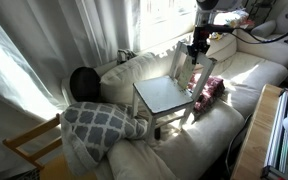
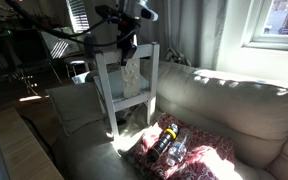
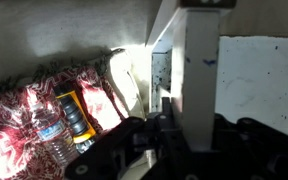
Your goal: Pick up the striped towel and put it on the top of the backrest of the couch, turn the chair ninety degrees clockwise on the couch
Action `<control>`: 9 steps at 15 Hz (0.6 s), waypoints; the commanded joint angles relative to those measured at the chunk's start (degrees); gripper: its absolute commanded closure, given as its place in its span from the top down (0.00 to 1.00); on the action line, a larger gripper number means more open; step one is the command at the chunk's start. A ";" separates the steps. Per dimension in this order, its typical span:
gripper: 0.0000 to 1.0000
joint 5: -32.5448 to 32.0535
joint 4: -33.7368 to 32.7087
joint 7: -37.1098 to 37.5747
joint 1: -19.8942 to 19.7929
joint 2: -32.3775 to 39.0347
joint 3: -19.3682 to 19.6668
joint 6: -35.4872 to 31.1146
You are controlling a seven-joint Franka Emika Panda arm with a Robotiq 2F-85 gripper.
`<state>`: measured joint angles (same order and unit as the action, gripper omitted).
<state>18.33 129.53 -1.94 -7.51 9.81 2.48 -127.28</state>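
Observation:
The small pale chair [image 1: 164, 95] stands on the cream couch [image 1: 239, 75], near its backrest [image 1: 149, 62]. My gripper [image 1: 196, 48] is at the top of the chair's open frame back and is shut on its white top rail. This shows in both exterior views [image 2: 127, 45]. In the wrist view the dark fingers [image 3: 184, 125] clamp the white bar of the chair [image 3: 199, 70]. The chair [image 2: 124, 85] stands upright on the seat cushion. I cannot make out the striped towel with certainty in any view.
A red patterned cloth [image 3: 24, 110] with a bottle and a flashlight [image 3: 69, 115] lies on the couch beside the chair [image 2: 174, 150]. A lattice-patterned cushion [image 1: 99, 125] and a black round object [image 1: 84, 82] are at the couch's far end. A yellow wooden chair [image 1: 29, 145] stands beside it. Curtains hang behind.

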 commanded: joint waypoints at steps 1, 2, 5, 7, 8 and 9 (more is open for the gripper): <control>0.06 1.39 3.97 6.73 -0.10 -10.73 1.75 5.30; 0.06 1.16 4.39 8.81 0.07 -11.51 1.93 5.25; 0.06 1.45 5.81 14.18 0.38 -13.66 2.06 4.23; 0.06 1.99 6.29 18.19 0.69 -14.22 1.84 3.23; 0.06 2.00 6.47 19.88 0.87 -14.47 1.74 2.92; 0.06 2.58 6.71 21.78 1.01 -14.98 1.69 2.27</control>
<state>18.91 134.32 13.64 -7.01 1.36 3.14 -125.38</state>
